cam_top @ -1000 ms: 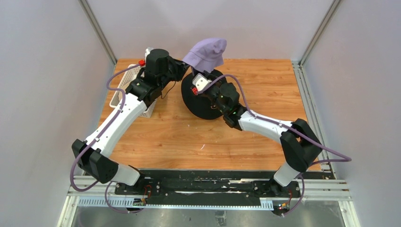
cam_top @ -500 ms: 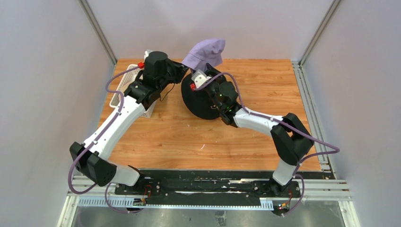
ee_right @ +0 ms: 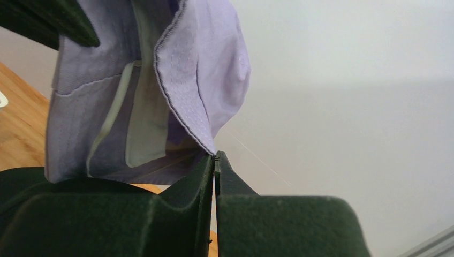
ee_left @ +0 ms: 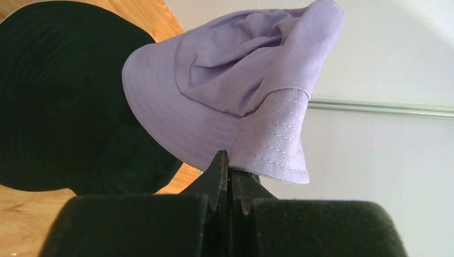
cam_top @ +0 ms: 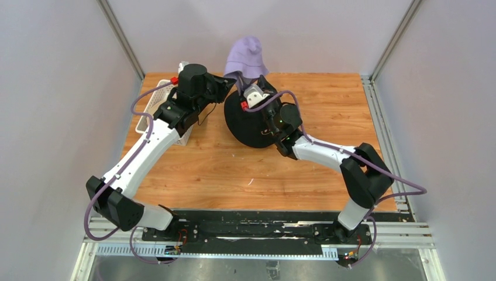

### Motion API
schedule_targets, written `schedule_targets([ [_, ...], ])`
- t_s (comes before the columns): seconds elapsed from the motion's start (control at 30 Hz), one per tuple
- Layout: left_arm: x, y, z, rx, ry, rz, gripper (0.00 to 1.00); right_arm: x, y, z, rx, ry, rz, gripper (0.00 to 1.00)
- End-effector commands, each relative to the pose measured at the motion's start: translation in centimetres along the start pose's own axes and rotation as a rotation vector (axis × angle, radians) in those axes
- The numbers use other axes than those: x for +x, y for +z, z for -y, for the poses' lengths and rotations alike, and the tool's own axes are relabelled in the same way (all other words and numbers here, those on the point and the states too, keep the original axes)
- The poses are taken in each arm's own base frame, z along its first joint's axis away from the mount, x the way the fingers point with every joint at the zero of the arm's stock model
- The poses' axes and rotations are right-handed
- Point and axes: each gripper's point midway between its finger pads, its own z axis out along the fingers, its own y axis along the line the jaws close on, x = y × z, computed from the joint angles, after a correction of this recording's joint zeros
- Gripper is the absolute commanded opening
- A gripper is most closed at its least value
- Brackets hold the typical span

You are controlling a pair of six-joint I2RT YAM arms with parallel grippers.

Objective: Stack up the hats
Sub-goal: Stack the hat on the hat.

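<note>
A lavender hat (cam_top: 244, 54) hangs in the air above the black hat (cam_top: 250, 122), which lies on the table at the back middle. My left gripper (ee_left: 229, 163) is shut on the lavender hat's (ee_left: 230, 91) stitched brim from the left side. My right gripper (ee_right: 215, 156) is shut on the very edge of the same brim, the hat's (ee_right: 203, 69) inside facing that camera. In the top view the left gripper (cam_top: 230, 82) and right gripper (cam_top: 249, 81) sit close together under the hat. The black hat (ee_left: 53, 96) spreads below to the left.
A white lattice basket (cam_top: 153, 108) stands at the table's left edge, partly under the left arm. The back wall rises just behind the raised hat. Bare wooden table (cam_top: 327, 99) lies to the right and front of the black hat.
My right gripper rose to the lavender hat's brim and shut on its edge. The hat, earlier spread out to the right, now hangs narrower and more upright. The left gripper kept its hold.
</note>
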Motion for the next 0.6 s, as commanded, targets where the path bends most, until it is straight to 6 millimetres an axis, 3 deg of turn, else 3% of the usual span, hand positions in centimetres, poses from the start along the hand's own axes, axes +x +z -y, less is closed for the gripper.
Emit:
schedule_targets([
  [0.0,-0.2,-0.2,0.6,0.033,0.023,0.007,0.00,-1.5,-0.8,4.2,0.088,-0.002,0.018,0.01],
  [0.3,-0.4,0.4,-0.5,0.031,0.168,0.026,0.00,0.7,-2.6,6.7,0.117,-0.044,-0.082,0.01],
  [0.57,-0.5,2.0,-3.4,0.014,0.366,0.058,0.00,4.9,-5.4,7.1,0.138,-0.004,-0.183,0.01],
])
